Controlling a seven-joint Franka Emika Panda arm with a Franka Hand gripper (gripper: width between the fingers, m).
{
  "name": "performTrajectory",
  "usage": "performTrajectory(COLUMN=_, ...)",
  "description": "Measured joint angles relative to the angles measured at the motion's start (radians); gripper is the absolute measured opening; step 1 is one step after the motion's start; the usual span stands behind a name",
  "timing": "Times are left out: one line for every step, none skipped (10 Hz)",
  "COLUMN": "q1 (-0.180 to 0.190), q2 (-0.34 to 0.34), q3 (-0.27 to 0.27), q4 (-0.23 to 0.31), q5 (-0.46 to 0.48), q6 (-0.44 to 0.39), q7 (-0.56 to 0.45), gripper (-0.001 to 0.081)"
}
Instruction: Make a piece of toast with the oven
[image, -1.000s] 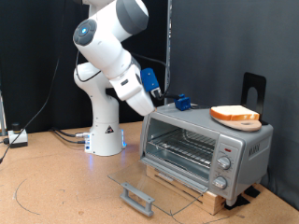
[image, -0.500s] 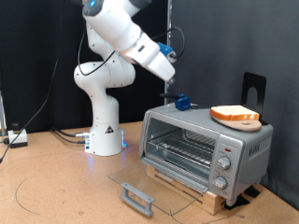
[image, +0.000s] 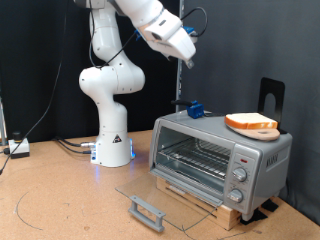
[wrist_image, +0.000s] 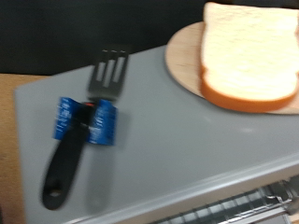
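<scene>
Hand raised above the oven (door down); it is empty, but whether it is open or closed cannot be told. Piece of toast rests on plate beside spatula.

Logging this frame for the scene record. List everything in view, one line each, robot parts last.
oven: one, silver-grey, on a wooden base at the exterior view's right; glass door open, lying flat in front
toast: one slice, pale with golden crust, on the plate
plate: one, tan, round, on the oven's top
spatula: one, black with blue wrapping, on the oven's top beside the plate
base: one, wooden, under the oven
black stand: one, behind the oven
cables: several, on the table at the exterior view's left
table: one, brown
arm: one, white, left of the oven
gripper: one, raised high above the oven, holding nothing visible
</scene>
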Motion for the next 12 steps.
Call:
performTrajectory(q1=-0.001, q2=-0.033, q3=0.012, q4=-0.007, q5=-0.005, q6=-0.025, q7=0.043, gripper=0.0809)
performTrajectory(q1=-0.001, q2=-0.06, q3=0.014, q4=-0.009, q5=0.0, q6=-0.083, q7=0.095, gripper=0.0809)
performTrajectory(q1=-0.001, q2=-0.066, q3=0.006, q4=-0.008, q5=0.003, q6=-0.123, q7=0.129, gripper=0.0809)
performTrajectory(q1=-0.001, q2=-0.066, q3=0.009, q4=-0.01, q5=0.001, q6=-0.111, q7=0.115, gripper=0.0809)
performTrajectory(q1=0.0, q2=-0.072, q3=0.023, q4=-0.019, q5=-0.012, q6=-0.095, q7=0.09, gripper=0.0809)
performTrajectory(q1=0.002, q2=-0.091, q3=0.049, q4=-0.044, q5=-0.021, q6=-0.081, q7=0.069, gripper=0.0809)
performTrajectory(q1=0.006, q2=-0.117, q3=0.078, q4=-0.074, q5=-0.025, q6=-0.077, q7=0.058, gripper=0.0809)
performTrajectory(q1=0.008, q2=-0.143, q3=0.105, q4=-0.107, q5=-0.026, q6=-0.072, q7=0.057, gripper=0.0809)
performTrajectory(q1=0.007, q2=-0.171, q3=0.137, q4=-0.146, q5=-0.026, q6=-0.035, q7=0.07, gripper=0.0809)
performTrajectory(q1=0.005, q2=-0.204, q3=0.177, q4=-0.195, q5=-0.026, q6=0.029, q7=0.104, gripper=0.0809)
performTrajectory(q1=0.001, q2=-0.236, q3=0.218, q4=-0.248, q5=-0.026, q6=0.094, q7=0.141, gripper=0.0809)
performTrajectory(q1=-0.002, q2=-0.261, q3=0.25, q4=-0.3, q5=-0.026, q6=0.139, q7=0.167, gripper=0.0809)
